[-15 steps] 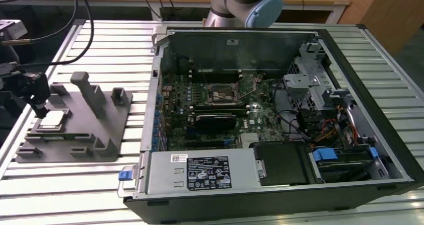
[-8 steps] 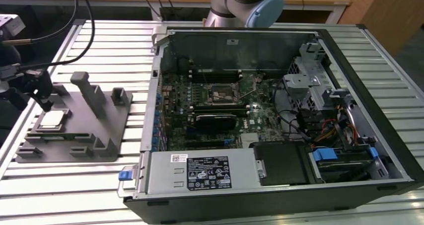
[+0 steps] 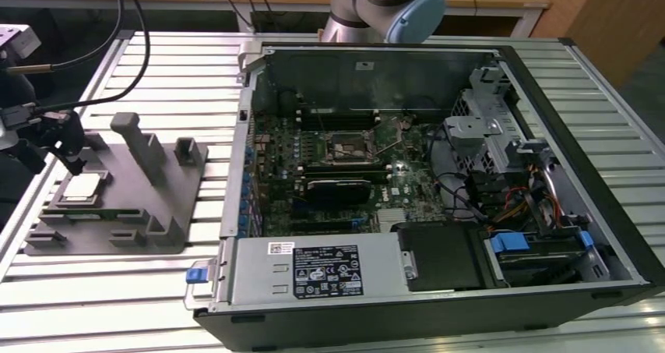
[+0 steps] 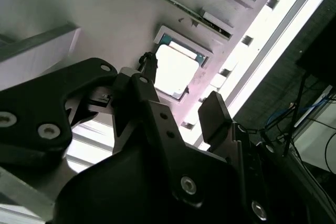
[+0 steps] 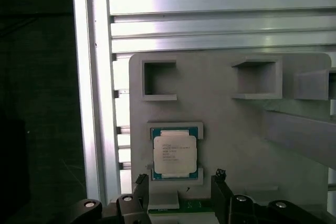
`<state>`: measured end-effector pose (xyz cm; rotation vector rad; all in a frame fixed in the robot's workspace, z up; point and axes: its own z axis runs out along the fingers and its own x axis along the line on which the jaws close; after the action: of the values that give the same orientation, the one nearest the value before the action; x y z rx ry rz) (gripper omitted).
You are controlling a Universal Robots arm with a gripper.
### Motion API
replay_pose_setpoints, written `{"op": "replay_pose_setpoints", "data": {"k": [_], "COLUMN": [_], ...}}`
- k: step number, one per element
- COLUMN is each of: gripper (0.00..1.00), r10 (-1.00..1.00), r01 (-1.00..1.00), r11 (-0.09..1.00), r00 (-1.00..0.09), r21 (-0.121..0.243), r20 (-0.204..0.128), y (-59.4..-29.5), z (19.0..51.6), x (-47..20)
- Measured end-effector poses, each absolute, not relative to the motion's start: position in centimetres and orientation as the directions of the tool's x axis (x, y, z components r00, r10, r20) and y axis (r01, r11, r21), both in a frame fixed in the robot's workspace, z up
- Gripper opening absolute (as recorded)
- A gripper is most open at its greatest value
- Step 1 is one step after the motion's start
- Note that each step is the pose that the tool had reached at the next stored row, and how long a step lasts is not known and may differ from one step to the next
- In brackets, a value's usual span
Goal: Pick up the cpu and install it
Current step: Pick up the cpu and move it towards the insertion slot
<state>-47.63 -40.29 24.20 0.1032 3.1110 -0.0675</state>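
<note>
Gripper released and spread over the cpu, which lies in its grey holder at the exterior view's left.

In the exterior view I get the layout: the slatted metal table [image 3: 124,291], the open computer case [image 3: 416,322] on the exterior view's right, and the motherboard [image 3: 400,185] flat inside it with the black socket frame [image 3: 346,145] near its middle. Close beside the case, the grey holder [image 3: 156,185] carries the cpu [image 3: 83,185], with the gripper [image 3: 71,146] above it. In the first wrist view the cpu [image 5: 175,153] sits square in its recess, and the gripper [image 5: 180,178] has one black fingertip [image 5: 142,180] on each side, set wider than the chip. The second wrist view looks along a finger [image 4: 148,64] beside the cpu [image 4: 176,69], where I cannot tell whether it touches.
</note>
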Motion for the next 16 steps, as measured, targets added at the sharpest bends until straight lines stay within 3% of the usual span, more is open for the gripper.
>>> {"op": "replay_pose_setpoints", "data": {"k": [16], "gripper": [0.59], "r10": [0.065], "r01": [0.067], "r11": [0.997], "r00": [-0.997], "r21": [-0.042], "r20": [-0.030], "y": [-40.3], "z": [22.8], "x": [-47.6]}}
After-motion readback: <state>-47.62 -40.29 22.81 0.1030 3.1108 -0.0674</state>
